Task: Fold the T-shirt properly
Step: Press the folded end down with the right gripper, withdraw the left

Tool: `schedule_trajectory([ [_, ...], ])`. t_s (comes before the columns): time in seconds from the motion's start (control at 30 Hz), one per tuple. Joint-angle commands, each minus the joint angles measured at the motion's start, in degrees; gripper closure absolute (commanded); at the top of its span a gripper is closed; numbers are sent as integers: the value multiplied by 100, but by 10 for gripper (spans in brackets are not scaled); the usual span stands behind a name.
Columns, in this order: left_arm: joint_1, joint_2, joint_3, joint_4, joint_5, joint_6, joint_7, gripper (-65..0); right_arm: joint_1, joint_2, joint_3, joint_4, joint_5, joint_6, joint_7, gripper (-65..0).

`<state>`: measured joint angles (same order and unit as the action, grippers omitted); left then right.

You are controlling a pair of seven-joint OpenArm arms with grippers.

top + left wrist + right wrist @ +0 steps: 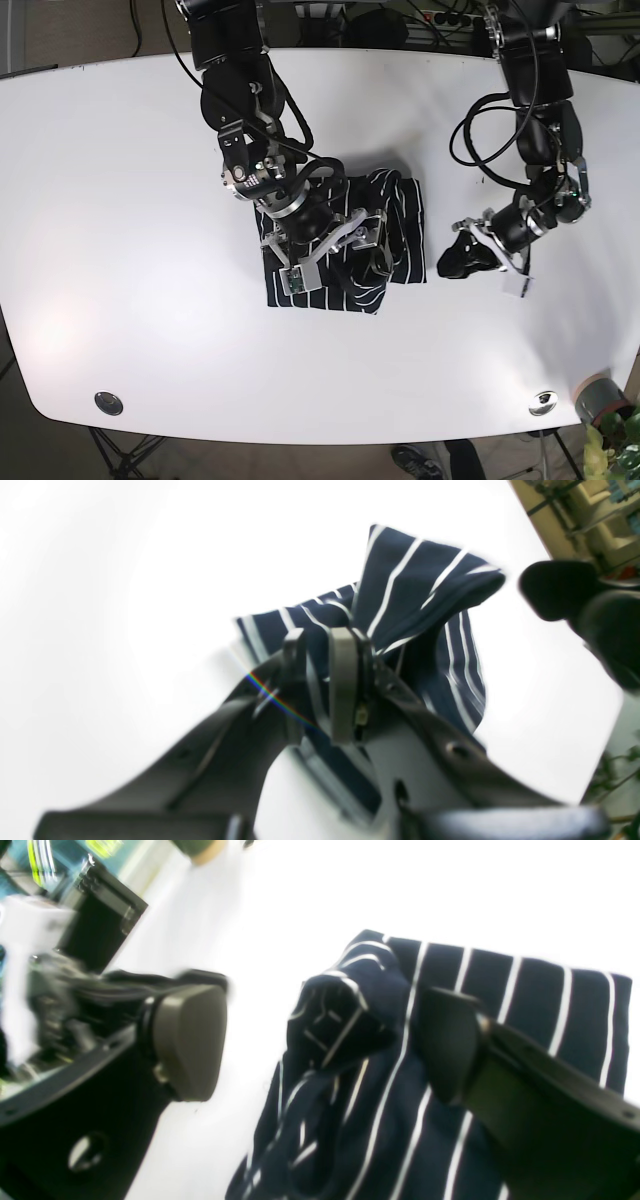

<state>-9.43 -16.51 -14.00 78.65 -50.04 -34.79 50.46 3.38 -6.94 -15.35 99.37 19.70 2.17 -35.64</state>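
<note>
The navy T-shirt with white stripes lies folded into a rough square at the middle of the white table. My right gripper hovers over it, open. In the right wrist view its fingers stand wide on either side of a raised bunch of the shirt, not touching it. My left gripper hovers over bare table just right of the shirt, with its fingers close together. In the left wrist view the left gripper points at the shirt, where a flap stands up.
The right arm reaches in from the table's far edge, the left arm from the far right, trailing cables. Two metal discs sit near the front edge. A plant pot stands off the front right corner.
</note>
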Motion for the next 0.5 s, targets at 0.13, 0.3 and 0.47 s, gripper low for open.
schedule_trajectory([
  [0.13,7,-806,-257,130,-169,-42,-101,-67,54,241,124,80,188,42,131,-568],
  [0.3,227,-1061,-758,-54,-152,-51,-118,-68,265,206,107,-711,179,15,157,-568],
  [0.47,534,-1263,-1057,-37,-152,-60,-101,-68,352,13,89,-1326,197,42,421,-568],
])
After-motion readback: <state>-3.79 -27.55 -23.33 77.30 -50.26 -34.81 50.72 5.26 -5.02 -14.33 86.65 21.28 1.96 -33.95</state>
